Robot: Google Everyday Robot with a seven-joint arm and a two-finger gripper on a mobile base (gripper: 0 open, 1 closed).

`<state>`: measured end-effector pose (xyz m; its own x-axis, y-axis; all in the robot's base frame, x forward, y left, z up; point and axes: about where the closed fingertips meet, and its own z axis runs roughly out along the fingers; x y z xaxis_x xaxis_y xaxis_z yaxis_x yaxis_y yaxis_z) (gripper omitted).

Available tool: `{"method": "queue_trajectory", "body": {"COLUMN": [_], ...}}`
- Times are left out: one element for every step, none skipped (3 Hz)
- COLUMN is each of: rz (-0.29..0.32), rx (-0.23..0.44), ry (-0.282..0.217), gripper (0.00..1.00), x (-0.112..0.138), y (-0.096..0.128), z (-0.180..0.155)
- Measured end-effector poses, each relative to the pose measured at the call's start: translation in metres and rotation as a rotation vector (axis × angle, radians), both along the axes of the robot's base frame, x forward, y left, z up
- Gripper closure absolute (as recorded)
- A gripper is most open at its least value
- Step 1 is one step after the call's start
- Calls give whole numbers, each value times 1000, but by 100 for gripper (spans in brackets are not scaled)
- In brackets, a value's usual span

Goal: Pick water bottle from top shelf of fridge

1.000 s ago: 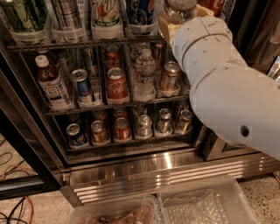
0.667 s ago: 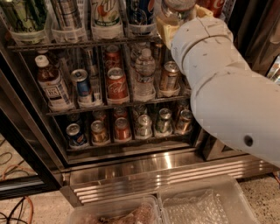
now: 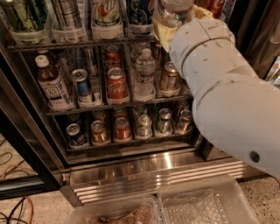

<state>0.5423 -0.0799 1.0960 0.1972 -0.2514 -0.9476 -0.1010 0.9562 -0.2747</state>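
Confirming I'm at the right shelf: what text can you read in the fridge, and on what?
"7UP": tall white-and-green can on the top shelf.
Too blurred: white label on the brown bottle; script on the red can.
The gripper, at the clear ribbed water bottle top right, shows no text.

Gripper (image 3: 169, 27) up by clear plastic water bottle (image 3: 175, 9); fridge base (image 3: 144, 173) glossy steel.

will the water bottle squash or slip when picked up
The water bottle looks like thin clear plastic, so it probably dents under a hard squeeze. Its glossy wall may slip. Wider than the cans, it is likely heavy if full. The gripper is at it, by the top shelf.
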Motion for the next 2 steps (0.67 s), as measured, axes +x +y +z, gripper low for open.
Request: {"method": "queue_trajectory", "body": {"rz": [14, 29], "rx": [2, 0], "ry": [22, 39], "gripper": [100, 100], "x": [-1, -2], "y": [3, 6], "z": [-8, -14]}}
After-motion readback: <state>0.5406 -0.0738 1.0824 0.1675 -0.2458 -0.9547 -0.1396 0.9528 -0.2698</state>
